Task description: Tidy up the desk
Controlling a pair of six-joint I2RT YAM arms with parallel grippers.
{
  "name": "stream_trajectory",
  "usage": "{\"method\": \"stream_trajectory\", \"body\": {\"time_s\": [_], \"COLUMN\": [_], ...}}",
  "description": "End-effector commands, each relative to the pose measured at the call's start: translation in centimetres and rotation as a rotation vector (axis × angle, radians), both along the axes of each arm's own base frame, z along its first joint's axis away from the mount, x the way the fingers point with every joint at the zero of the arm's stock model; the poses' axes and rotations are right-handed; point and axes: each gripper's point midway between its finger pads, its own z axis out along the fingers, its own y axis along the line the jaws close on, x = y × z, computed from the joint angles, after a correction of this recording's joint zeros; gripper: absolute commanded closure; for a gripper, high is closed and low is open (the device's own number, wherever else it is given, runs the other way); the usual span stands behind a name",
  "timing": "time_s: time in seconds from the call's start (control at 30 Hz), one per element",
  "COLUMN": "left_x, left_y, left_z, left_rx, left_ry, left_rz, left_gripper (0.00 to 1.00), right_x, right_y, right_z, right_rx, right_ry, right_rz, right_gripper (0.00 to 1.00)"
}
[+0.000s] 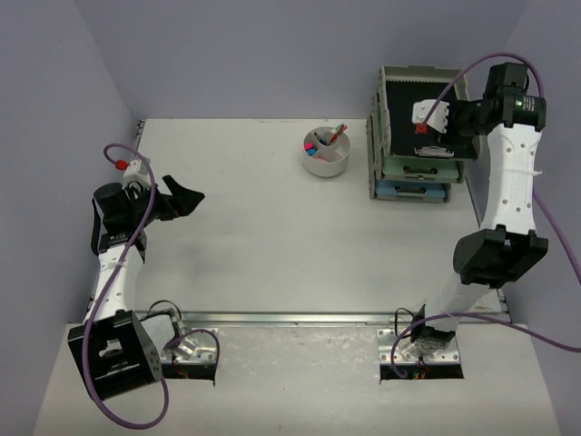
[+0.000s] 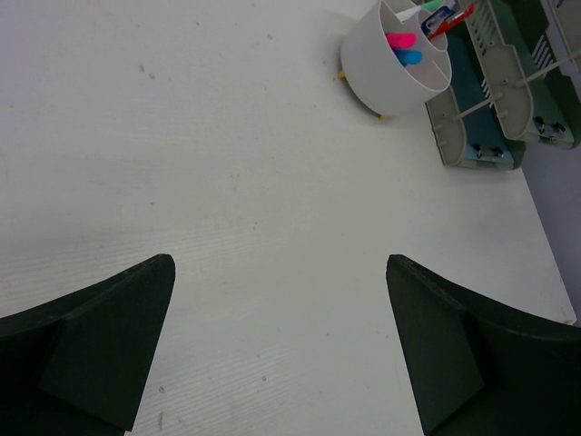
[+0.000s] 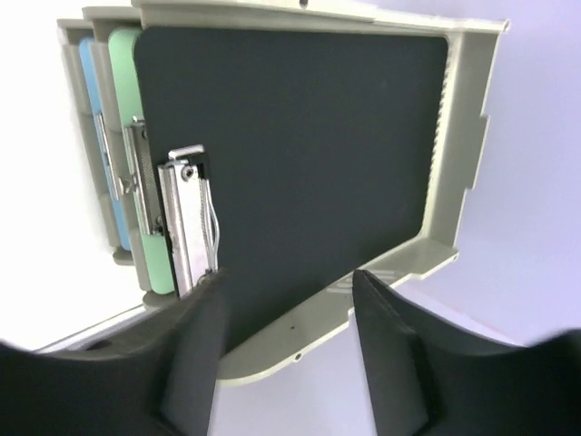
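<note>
The white desk lies between pale lilac walls. My left gripper hangs open over its left side, and the left wrist view shows only bare desk between the fingers of this gripper. My right gripper hovers above the grey stacked trays at the back right. In the right wrist view its jaws stand apart with nothing between them, the gripper over the near rim of the top tray. A black clipboard with a metal clip lies in that tray.
A white round cup holding pink, blue and red pens stands left of the trays, seen too in the left wrist view as the cup. A green board and a blue one lie in the lower trays. A metal rail runs along the front edge.
</note>
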Motion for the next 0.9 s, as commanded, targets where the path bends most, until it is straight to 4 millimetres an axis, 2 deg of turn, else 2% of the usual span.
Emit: {"method": "stream_trajectory", "body": {"time_s": [0.0, 0.07, 0.13, 0.17, 0.33, 0.6, 0.87], "left_x": [0.0, 0.0, 0.0, 0.1, 0.1, 0.1, 0.2], "left_y": [0.3, 0.3, 0.3, 0.3, 0.3, 0.4, 0.5], "left_z": [1.7, 1.7, 1.7, 1.6, 1.5, 1.3, 1.0], "left_rx": [0.025, 0.022, 0.021, 0.019, 0.020, 0.022, 0.024], "left_ry": [-0.079, -0.080, -0.079, -0.078, -0.075, -0.074, -0.068], "left_rz": [0.003, 0.004, 0.004, 0.004, 0.005, 0.010, 0.012], "left_gripper": [0.00, 0.00, 0.00, 0.00, 0.00, 0.00, 0.00], "right_x": [-1.7, -2.5, -3.0, -3.2, -3.3, -2.2, -0.6], "right_y": [1.0, 1.3, 1.5, 1.5, 1.0, -0.6, -1.4], "right_z": [0.0, -1.1, -2.0, -2.5, -4.3, -6.3, -7.0], "right_rx": [0.127, 0.172, 0.215, 0.234, 0.255, 0.207, 0.198], "right_ry": [0.057, 0.108, 0.153, 0.175, 0.239, 0.261, 0.214], "right_rz": [-0.068, -0.106, -0.141, -0.160, -0.214, -0.241, -0.269], "right_gripper": [0.61, 0.81, 0.96, 0.99, 1.00, 1.00, 1.00]}}
